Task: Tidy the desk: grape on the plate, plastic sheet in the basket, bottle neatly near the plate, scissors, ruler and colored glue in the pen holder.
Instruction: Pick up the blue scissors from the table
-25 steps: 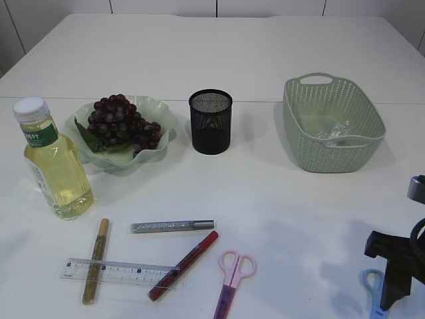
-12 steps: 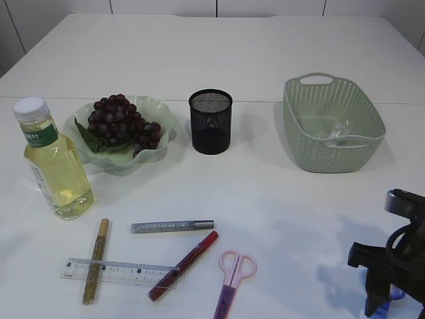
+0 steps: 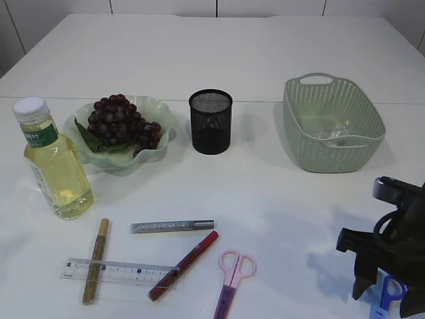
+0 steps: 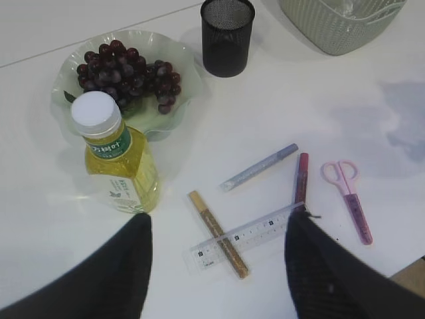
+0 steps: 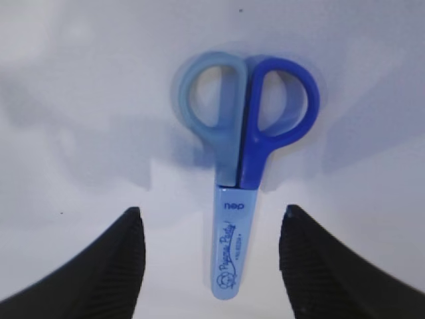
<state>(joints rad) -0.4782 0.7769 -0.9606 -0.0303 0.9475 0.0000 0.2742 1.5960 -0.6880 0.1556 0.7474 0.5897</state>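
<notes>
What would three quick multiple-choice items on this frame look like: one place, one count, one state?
1. Where are the grapes?
A. in the basket
B. on the green plate
C. in the pen holder

2. How many pairs of scissors are on the table?
A. one
B. two
C. three

3. What is the right gripper doing?
A. open above the blue scissors
B. shut on the ruler
C. holding the bottle

Answers:
1. B: the bunch lies on the plate beside the bottle.
2. B: pink scissors near the glue sticks, blue scissors under the right arm.
3. A: its fingers stand apart on either side of the scissors' sheath, touching nothing.
</notes>
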